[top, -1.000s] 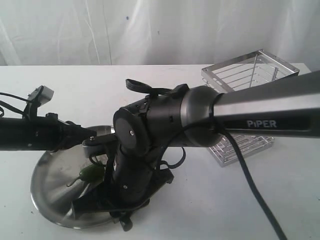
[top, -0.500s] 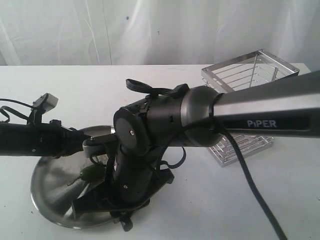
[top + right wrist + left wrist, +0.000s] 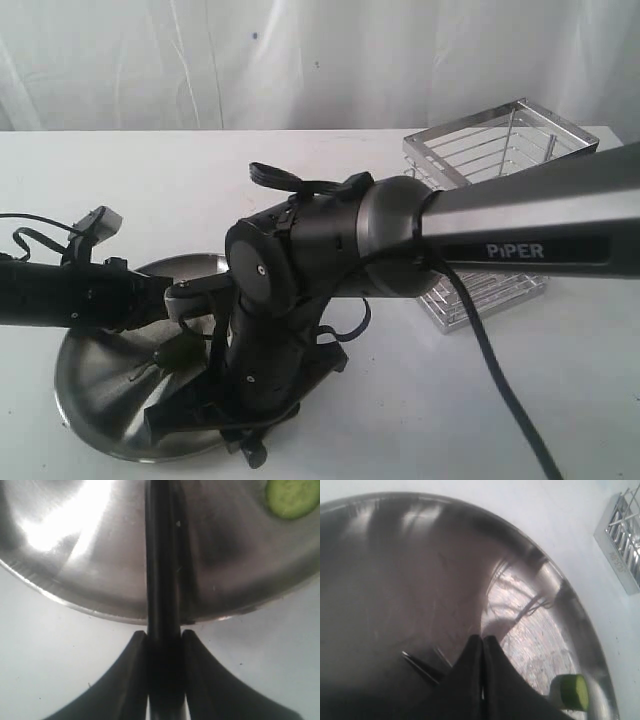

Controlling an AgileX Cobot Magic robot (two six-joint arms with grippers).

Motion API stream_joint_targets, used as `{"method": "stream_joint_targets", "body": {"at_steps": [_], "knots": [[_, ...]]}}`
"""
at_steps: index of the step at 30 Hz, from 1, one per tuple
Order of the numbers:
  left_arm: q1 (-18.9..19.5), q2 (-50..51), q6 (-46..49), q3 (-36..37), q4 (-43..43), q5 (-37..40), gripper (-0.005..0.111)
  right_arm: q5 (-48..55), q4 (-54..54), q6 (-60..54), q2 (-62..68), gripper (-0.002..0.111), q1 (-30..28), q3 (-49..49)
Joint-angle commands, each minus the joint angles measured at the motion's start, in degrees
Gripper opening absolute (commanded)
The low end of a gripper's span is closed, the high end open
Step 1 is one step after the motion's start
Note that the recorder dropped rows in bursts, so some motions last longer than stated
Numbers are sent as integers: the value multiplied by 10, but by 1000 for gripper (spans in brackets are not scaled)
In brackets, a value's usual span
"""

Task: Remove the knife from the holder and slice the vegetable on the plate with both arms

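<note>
The knife [image 3: 161, 580] extends over the plate [image 3: 75, 575], clamped at its handle by the right gripper [image 3: 164, 645] for slicing. The vegetable [image 3: 180, 352] lies on the plate; one slice [image 3: 291, 497] sits apart. The left gripper [image 3: 482, 645] has its jaws pressed together nearby, positioned to steady the vegetable.

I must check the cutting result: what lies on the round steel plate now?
On the round stainless-steel plate lies a green vegetable and one cut green slice. The black right arm covers the plate's right part, hiding anything there.
</note>
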Motion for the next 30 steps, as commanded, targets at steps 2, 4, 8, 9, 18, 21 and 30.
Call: {"method": "stream_joint_targets", "body": {"at_steps": [2,4,8,9,18,21,30], "knots": [[-1,21,0,20,-12,-78,0,1,5,-3,22,0,-1,0],[-1,21,0,20,-12,-78,0,9,5,-3,28,0,-1,0],[-1,21,0,20,-12,-78,0,10,5,-3,27,0,-1,0],[-1,21,0,20,-12,-78,0,10,5,-3,27,0,-1,0],[-1,21,0,20,-12,-73,0,9,5,1,27,0,-1,0],[-1,21,0,20,-12,-45,0,9,5,4,27,0,-1,0],[0,-17,4,1,-12,19,0,11,5,4,27,0,-1,0]]}}
